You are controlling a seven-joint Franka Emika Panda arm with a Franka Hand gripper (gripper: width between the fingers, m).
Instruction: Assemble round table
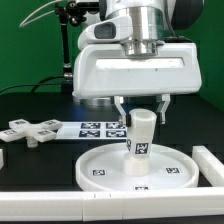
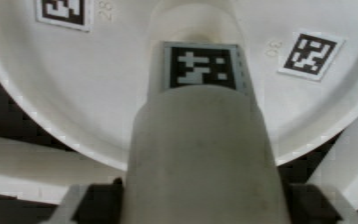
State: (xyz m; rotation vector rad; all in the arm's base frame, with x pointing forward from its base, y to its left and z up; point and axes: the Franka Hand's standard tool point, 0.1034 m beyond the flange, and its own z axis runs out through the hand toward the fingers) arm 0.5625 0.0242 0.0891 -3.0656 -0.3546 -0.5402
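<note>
The large rimmed round disc (image 1: pixel 140 166) lies flat on the black table, with tags on its face. The short thick cylinder post (image 1: pixel 141 134) stands upright at the disc's middle, a tag on its side. My gripper (image 1: pixel 141 108) is directly above it, its two fingers on either side of the post's top, shut on the post. In the wrist view the post (image 2: pixel 202 130) fills the middle and runs down to the disc (image 2: pixel 87 90), with a dark finger (image 2: pixel 101 202) on each side. The cross-shaped four-armed piece (image 1: pixel 32 130) lies on the table at the exterior view's left.
The marker board (image 1: pixel 100 128) lies behind the disc. A long white rail (image 1: pixel 45 209) runs along the front edge and another rail (image 1: pixel 213 165) stands at the exterior view's right. A black stand (image 1: pixel 70 40) rises at the back.
</note>
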